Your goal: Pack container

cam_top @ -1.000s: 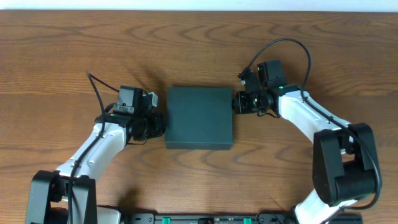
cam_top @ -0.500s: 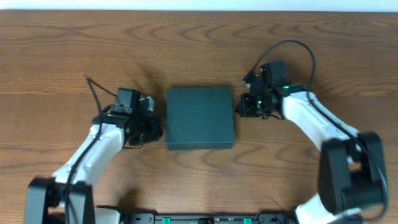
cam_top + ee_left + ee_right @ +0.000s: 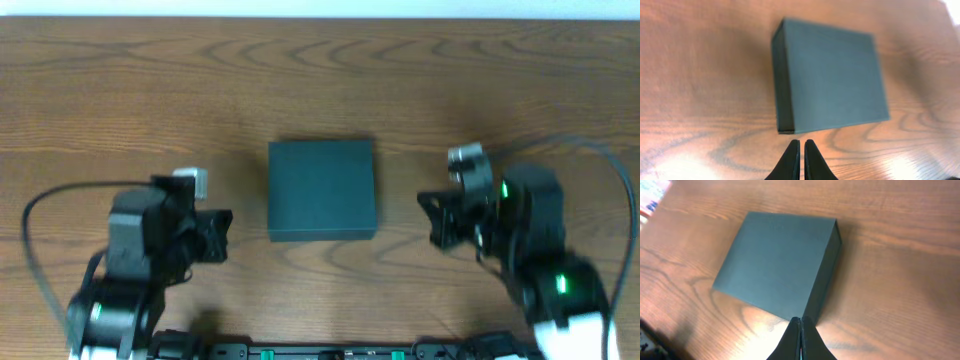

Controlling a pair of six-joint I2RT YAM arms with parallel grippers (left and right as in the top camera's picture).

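Teal-black container (image 3: 321, 190) closed on table (image 3: 100, 80); left claw (image 3: 801, 144), right claw (image 3: 800, 321) clenched, not touching it.

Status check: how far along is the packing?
Done, apparently: the container lies closed, lid flat, on the table. In hand: nothing; the left end effector and right end effector are both shut, empty and apart from it. Left: probably nothing, though its contents are hidden, so I cannot confirm it was filled.

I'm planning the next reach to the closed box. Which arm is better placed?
Right, narrowly. The right gripper sits alongside the side wall of the container; the left gripper sits off its front corner. Both are shut and clear of it.
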